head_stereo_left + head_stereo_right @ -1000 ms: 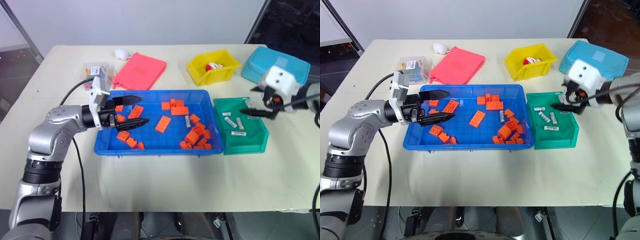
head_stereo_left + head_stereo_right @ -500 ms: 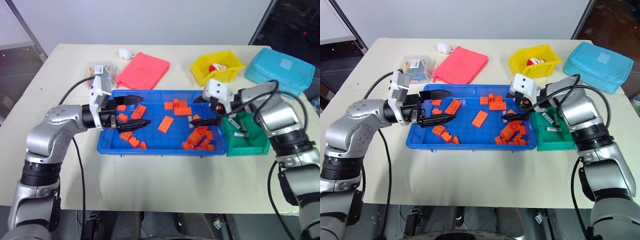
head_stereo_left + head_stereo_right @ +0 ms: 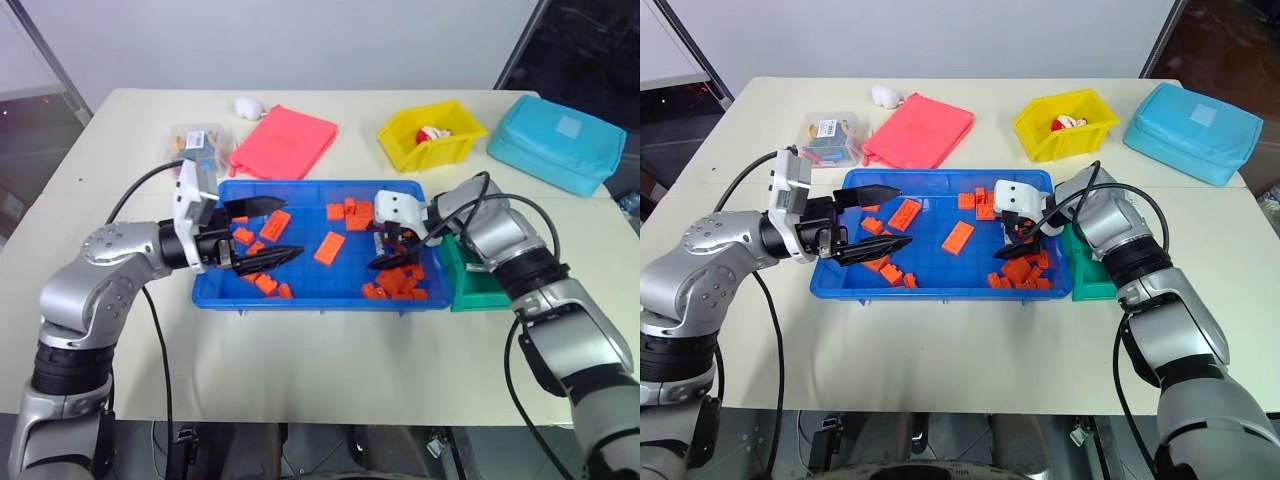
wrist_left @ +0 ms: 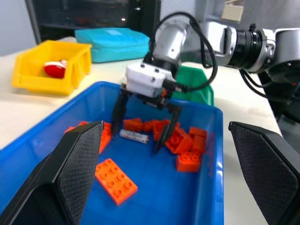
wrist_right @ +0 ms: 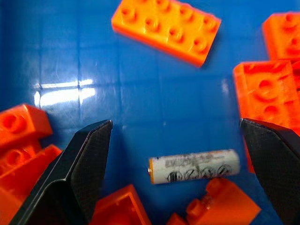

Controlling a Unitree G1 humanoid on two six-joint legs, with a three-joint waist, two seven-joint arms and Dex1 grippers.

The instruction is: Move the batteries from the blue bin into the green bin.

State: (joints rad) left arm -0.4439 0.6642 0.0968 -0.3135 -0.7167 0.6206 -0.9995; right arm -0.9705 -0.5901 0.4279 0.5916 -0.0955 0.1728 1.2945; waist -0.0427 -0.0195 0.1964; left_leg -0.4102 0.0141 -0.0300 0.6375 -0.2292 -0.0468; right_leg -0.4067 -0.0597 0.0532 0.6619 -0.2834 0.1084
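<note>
White-silver battery [image 5: 194,166] lies on the blue bin's [image 3: 310,285] floor among orange bricks [image 5: 166,28], directly between the right gripper's [image 4: 143,126] wide-open fingers, long axis spanning their gap, green bin [image 3: 470,285] at three o'clock.

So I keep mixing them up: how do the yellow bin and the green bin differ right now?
The yellow bin stands at the table's far side, apart from the blue bin; the green bin sits right against the blue bin's right end. The yellow bin holds a red-and-white thing in plain view; the right arm covers much of the green bin. Both are small bins with tall walls.
</note>
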